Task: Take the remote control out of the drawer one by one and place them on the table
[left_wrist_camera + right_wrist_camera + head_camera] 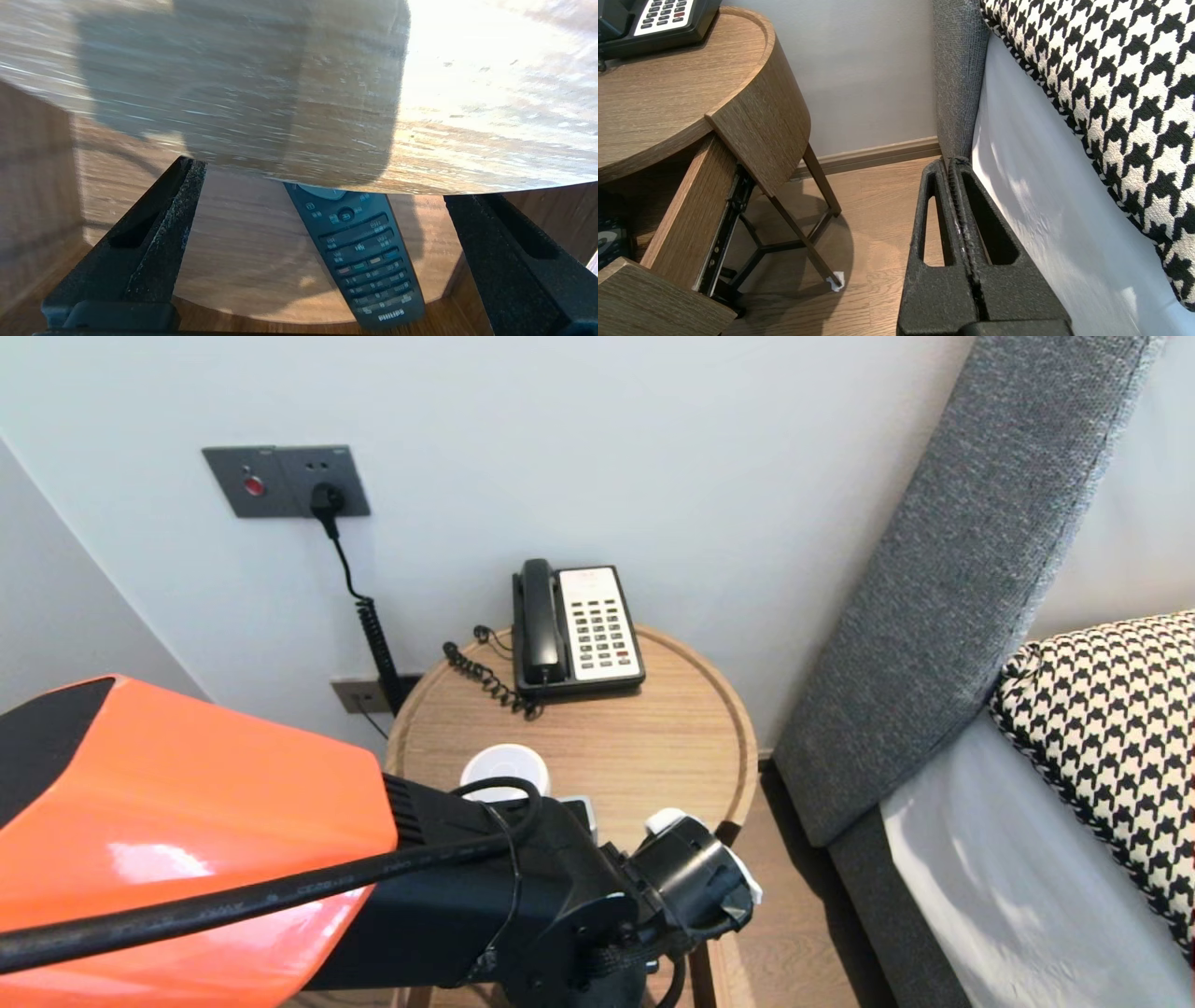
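A dark Philips remote (369,261) lies on the wooden floor of the open drawer (243,261), its far end hidden under the round table's top (280,93). My left gripper (322,186) is open wide in front of the drawer, one finger on each side of the remote and touching nothing. In the head view the left arm's orange shell and black wrist (691,882) hang over the table's near edge, hiding the fingers. My right gripper (953,163) is shut and empty, parked low beside the bed.
On the round wooden table (653,737) stand a black-and-white desk phone (574,630) and a round white puck-like object. The pulled-out drawer (686,210) and the table legs (817,186) show in the right wrist view. A grey headboard (934,588) and the bed stand to the right.
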